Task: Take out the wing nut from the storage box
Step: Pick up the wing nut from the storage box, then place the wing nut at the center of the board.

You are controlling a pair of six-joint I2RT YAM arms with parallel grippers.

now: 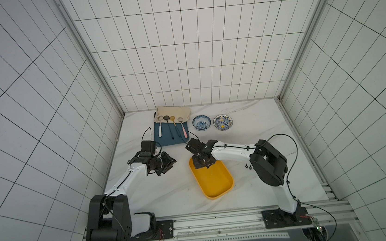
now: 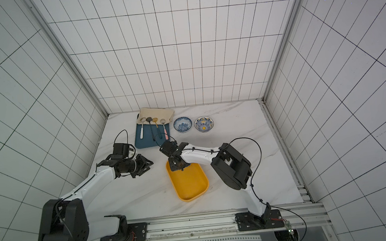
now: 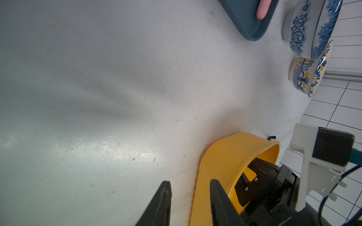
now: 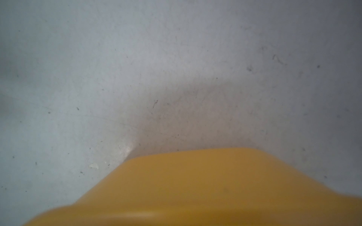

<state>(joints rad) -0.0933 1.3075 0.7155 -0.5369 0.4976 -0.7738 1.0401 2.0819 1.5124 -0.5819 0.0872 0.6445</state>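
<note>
Your right gripper (image 1: 201, 164) dips into the far end of the storage box (image 1: 216, 184), a shallow yellow plastic tray with rounded corners on the marbled table (image 1: 160, 191). Its jaws are together. It covers that end, so you cannot see the wing nut or tell what it pinches. Your left gripper (image 3: 190, 183) hangs near the box, jaws apart around nothing. Two small dark pieces (image 1: 248, 166) lie beside the box. Farther back sit a dark-blue tray (image 1: 165, 142) with spoons (image 1: 171, 128), a beige cloth (image 1: 174, 109) and two patterned bowls (image 1: 201, 123).
</note>
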